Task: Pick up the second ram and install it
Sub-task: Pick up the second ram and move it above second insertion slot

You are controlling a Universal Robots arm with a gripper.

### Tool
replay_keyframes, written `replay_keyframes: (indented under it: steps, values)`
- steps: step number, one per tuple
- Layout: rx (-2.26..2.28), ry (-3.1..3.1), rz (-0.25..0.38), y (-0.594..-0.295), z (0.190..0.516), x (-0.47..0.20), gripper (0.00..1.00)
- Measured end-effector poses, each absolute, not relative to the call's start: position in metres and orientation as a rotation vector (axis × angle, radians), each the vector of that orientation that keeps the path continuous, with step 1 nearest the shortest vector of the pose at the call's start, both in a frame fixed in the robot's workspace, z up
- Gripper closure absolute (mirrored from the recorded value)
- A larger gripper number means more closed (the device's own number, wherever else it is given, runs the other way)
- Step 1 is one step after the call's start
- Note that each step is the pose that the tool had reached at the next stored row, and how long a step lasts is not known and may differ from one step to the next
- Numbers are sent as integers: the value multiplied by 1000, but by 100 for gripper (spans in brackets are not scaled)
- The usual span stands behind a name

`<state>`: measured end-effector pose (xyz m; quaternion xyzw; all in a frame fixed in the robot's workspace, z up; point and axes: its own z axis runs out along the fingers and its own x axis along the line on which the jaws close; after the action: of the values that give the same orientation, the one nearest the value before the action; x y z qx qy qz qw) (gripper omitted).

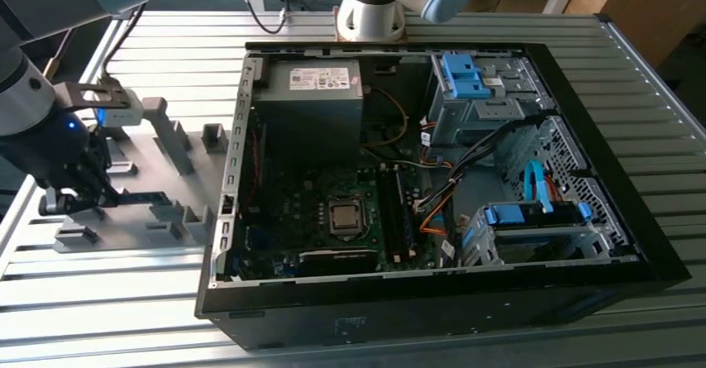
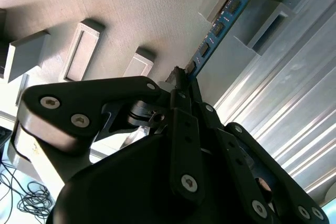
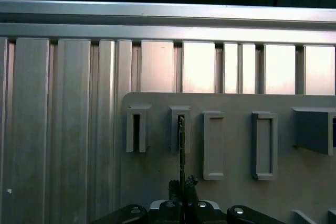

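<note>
— Where was the claw?
— The black, multi-link metal gripper (image 2: 182, 77) was low over the fixture; its fingers (image 2: 181, 90) were drawn together, pinching the near end of the second ram (image 2: 218, 27), a long, narrow, flat stick of dark blue-green circuit board with black chips.
— And the stick itself?
— It stood on edge; in the first wrist view it appeared as a thin dark line, its far end inside the slot of a small grey plastic upright block (image 3: 174, 129); a like slotted block (image 3: 130, 129) stood just beside that one.
— What carried them?
— A flat grey plastic fixture plate (image 3: 152, 182); it lay on the ribbed aluminium table (image 3: 68, 129).
— And farther off?
— The plate sat at the exterior view's left of a large black computer tower case (image 1: 441, 310), laid on its side and open; inside were a dark motherboard (image 1: 293, 207) with a square silver processor (image 1: 345, 217), a grey power supply box (image 1: 314, 78) and blue plastic drive-bay clips (image 1: 469, 74); beyond the case, the pale grey base of another robot arm (image 1: 369, 12) rose from the table.
</note>
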<state>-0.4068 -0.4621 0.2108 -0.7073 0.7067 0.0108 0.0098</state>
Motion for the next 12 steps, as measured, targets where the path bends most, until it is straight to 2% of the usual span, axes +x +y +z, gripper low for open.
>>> replay_keyframes:
  steps: [12]
  values:
    - [-2208,2206,34,-462,213,-407,86]
